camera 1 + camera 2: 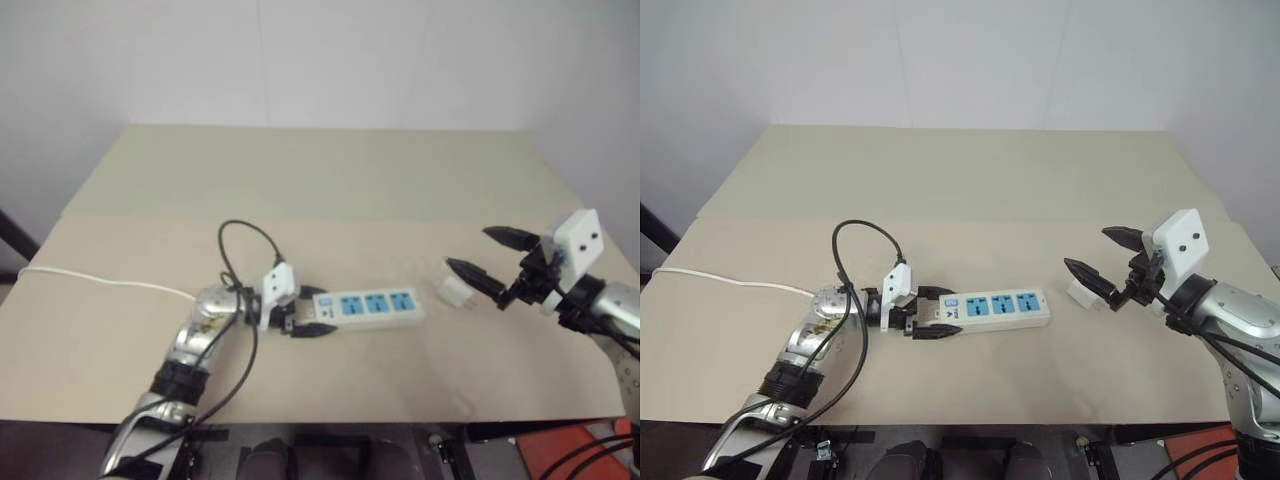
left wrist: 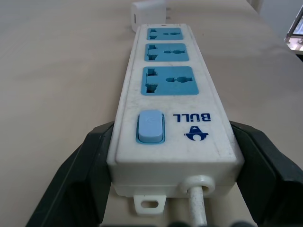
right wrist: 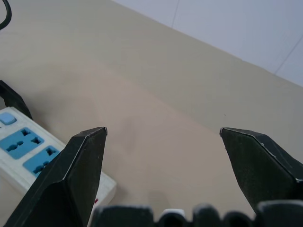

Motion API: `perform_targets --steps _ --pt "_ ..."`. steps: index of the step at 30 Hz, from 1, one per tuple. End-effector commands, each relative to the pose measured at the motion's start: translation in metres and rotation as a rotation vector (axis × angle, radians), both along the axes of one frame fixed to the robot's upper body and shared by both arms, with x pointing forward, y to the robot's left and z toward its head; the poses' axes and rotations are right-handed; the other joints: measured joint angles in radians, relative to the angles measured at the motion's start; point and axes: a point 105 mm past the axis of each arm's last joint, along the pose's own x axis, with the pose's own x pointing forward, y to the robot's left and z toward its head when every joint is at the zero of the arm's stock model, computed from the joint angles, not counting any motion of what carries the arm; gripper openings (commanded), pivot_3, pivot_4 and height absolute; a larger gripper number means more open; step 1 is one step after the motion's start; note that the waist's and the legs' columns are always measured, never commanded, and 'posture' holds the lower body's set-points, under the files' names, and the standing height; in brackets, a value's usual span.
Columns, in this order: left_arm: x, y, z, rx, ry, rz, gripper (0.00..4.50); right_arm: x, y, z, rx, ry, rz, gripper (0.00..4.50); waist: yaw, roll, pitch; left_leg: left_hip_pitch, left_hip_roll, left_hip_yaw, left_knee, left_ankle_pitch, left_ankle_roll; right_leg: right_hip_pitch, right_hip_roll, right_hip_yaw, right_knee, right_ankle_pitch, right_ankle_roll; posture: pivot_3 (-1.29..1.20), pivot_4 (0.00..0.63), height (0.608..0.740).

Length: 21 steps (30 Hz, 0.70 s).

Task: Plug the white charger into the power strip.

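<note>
- The power strip [image 1: 368, 306] lies flat near the middle of the tan table [image 1: 330, 180], its three blue sockets facing up.
- The left gripper [image 1: 300, 312] has its two black fingers [image 2: 78, 175] clamped on the strip's switch end, one finger on each long side, where the blue switch [image 2: 150, 126] and the white cord [image 1: 100, 283] are.
- The cord trails off toward the table's left edge.
- The white charger [image 1: 456, 289] sits on the table just beyond the strip's far end, apart from it and plugged into nothing.
- The right gripper [image 1: 482, 258] hangs above the table right next to the charger, jaws spread wide and empty.
- A black cable [image 1: 240, 250] loops over the left wrist.
</note>
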Motion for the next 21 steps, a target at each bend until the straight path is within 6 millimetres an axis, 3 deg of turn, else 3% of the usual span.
perform_targets --steps 1,11,21 --pt "-0.003 -0.010 0.011 -0.024 -0.088 -0.025 3.26 -0.003 -0.005 0.015 -0.028 -0.067 -0.013 4.50 0.002 0.000 0.000 0.000 0.000 0.000 0.000 0.000 0.000 0.000 0.000 0.000 0.000 0.000 0.000 0.00 0.150 0.740" --pt "-0.010 -0.016 -0.007 0.033 -0.108 -0.108 3.26 -0.004 -0.009 0.016 -0.068 -0.052 -0.022 4.50 0.003 0.000 0.000 0.000 0.000 0.000 0.000 0.000 0.001 0.000 0.000 0.000 0.000 0.000 0.000 0.00 0.150 0.740" --pt "-0.001 -0.019 -0.006 0.045 -0.117 -0.127 3.26 -0.001 -0.018 0.023 -0.074 0.000 -0.100 4.50 0.009 0.000 0.000 0.000 0.000 0.000 0.004 -0.002 0.003 0.001 0.000 0.000 -0.001 0.000 0.000 0.00 0.150 0.740"
